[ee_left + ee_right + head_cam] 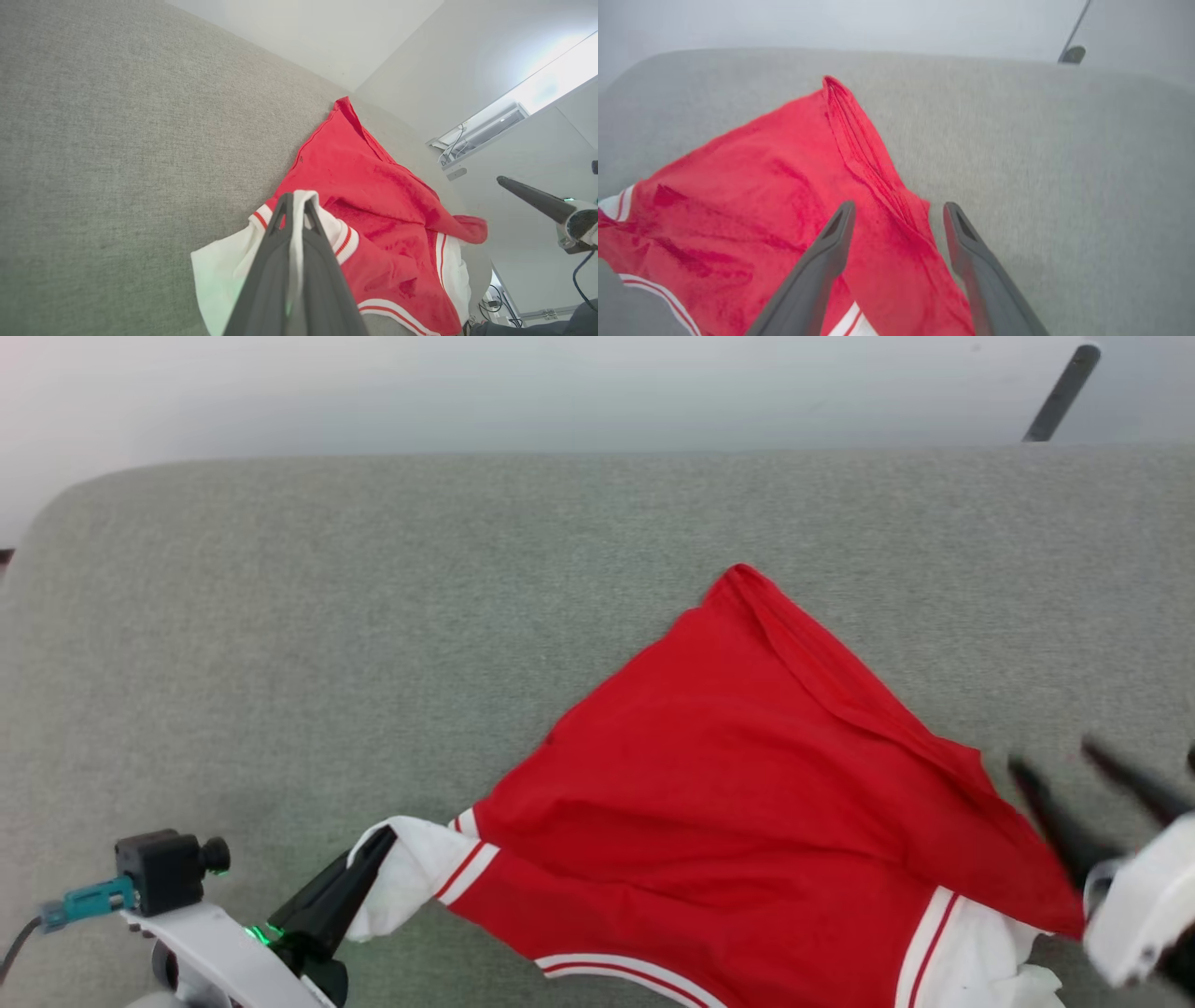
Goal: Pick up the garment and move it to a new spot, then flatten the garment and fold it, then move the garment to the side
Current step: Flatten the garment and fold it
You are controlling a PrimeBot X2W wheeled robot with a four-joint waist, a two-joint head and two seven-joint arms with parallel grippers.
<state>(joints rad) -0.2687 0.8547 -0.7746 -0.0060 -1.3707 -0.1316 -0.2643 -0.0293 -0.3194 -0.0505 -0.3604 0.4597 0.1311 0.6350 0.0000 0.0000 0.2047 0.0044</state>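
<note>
- Garment (747, 803) is lying on the grey surface (373, 616), right of centre in the head view, with its near edge running off the bottom of that view between the two grippers.
- Nearest the robot, a white-and-red striped trim is curving along the garment's edge, and a white sleeve is sitting at each side, each joined to the red by a striped band.
- Left gripper (378, 845) is pinching the left sleeve, with its fingers closed on the white cloth. The left wrist view is showing that cloth squeezed between them (296, 198).
- Right gripper (1055, 756), blurred, is hanging over the garment's right edge near the other sleeve. Its fingers are spread apart and gripping nothing (900, 207).
- Farther out, the red body is lying plain side up, wrinkled, and narrowing into a rough triangle.
- Its long axis is running from the near sleeves straight away from the robot, ending in a bunched corner that is pointing at the far edge of the surface.
- A folded ridge is running from that corner down the right edge.
- Beyond the surface, a dark pole (1060, 392) is leaning.
</note>
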